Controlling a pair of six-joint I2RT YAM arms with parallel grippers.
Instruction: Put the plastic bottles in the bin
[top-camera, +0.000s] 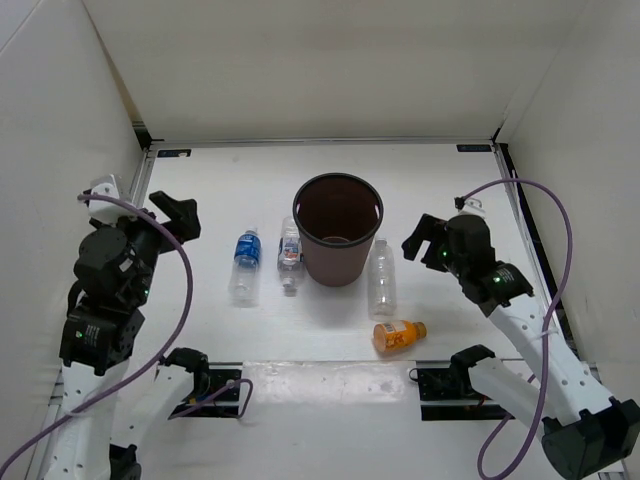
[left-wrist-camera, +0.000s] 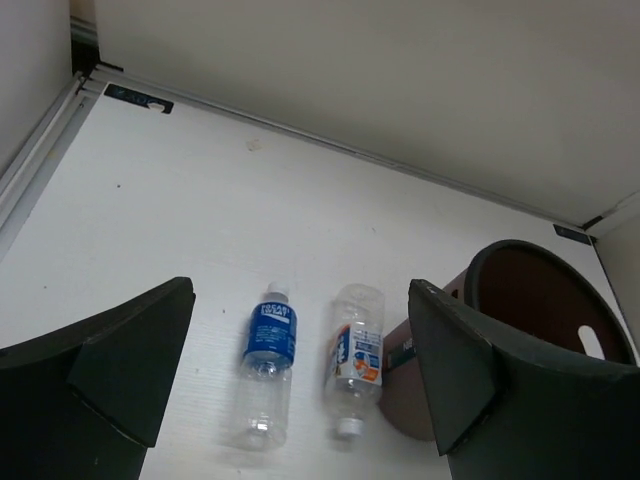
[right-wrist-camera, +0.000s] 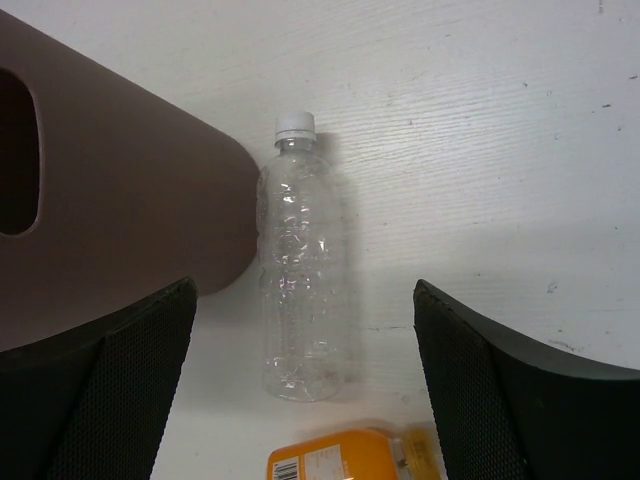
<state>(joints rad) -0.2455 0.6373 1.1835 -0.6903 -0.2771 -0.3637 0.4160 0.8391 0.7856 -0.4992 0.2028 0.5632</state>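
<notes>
The dark brown bin (top-camera: 338, 228) stands upright mid-table. The blue-label bottle (top-camera: 246, 264) and the pale-label bottle (top-camera: 290, 253) lie to its left; both show in the left wrist view, blue-label bottle (left-wrist-camera: 265, 362), pale-label bottle (left-wrist-camera: 355, 358), bin (left-wrist-camera: 540, 310). The plain clear bottle (top-camera: 382, 277) lies right of the bin, the short orange bottle (top-camera: 398, 335) nearer the front. In the right wrist view the clear bottle (right-wrist-camera: 300, 270) lies between the jaws, the orange one (right-wrist-camera: 345, 462) at the bottom edge. My left gripper (top-camera: 178, 217) is open and empty, raised left of the bottles. My right gripper (top-camera: 420, 240) is open and empty, above the clear bottle.
White walls enclose the table on the back and both sides. Metal rails run along the table edges (top-camera: 320, 142). Arm bases and purple cables (top-camera: 185, 300) sit at the near edge.
</notes>
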